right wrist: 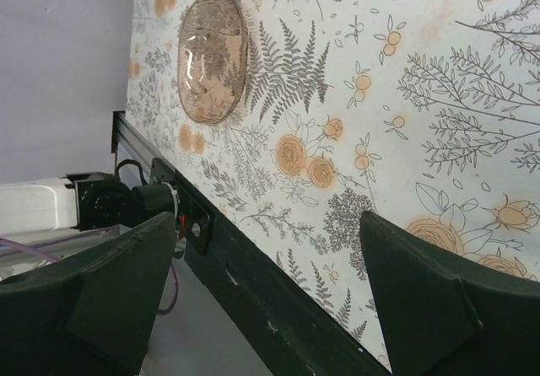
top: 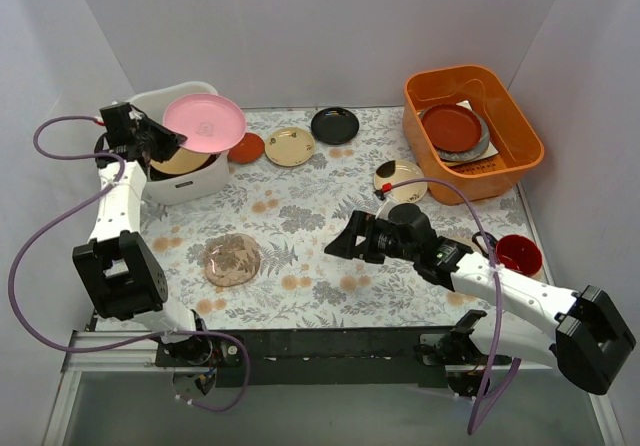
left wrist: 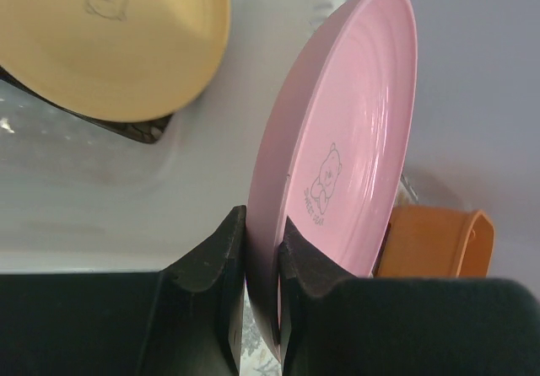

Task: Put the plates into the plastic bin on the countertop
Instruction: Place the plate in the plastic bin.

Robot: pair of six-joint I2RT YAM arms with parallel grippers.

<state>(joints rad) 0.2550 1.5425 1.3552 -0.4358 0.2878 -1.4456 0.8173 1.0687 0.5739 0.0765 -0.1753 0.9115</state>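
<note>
Overhead, the left gripper (top: 160, 138) pinches the rim of a pink plate (top: 205, 123) and holds it tilted above the right rim of the white bin (top: 190, 188). A yellow plate (top: 180, 161) lies inside the bin. On the worktop (top: 300, 216) an orange-red plate (top: 246, 148) sits just right of the bin, with a beige plate (top: 290, 146) and a black plate (top: 335, 125) farther right. A brownish floral plate (top: 233, 259) lies in front of the bin, well apart from it. Well to the bin's right, the right gripper (top: 340, 241) hovers over the worktop, jaws spread wide and holding nothing. An orange tub (top: 520, 136) stands farthest right of the bin.

From the left wrist, the two dark fingers (left wrist: 215, 258) are closed almost together on the pink plate's edge, one on each face. The plate stands on edge here, and the yellow plate rests tilted in the bin beside it.

From the right wrist, the fingers (right wrist: 430, 283) stand far apart with patterned worktop, its dark front edge and grey floor between them, and the brownish floral plate lies flat beyond them.
</note>
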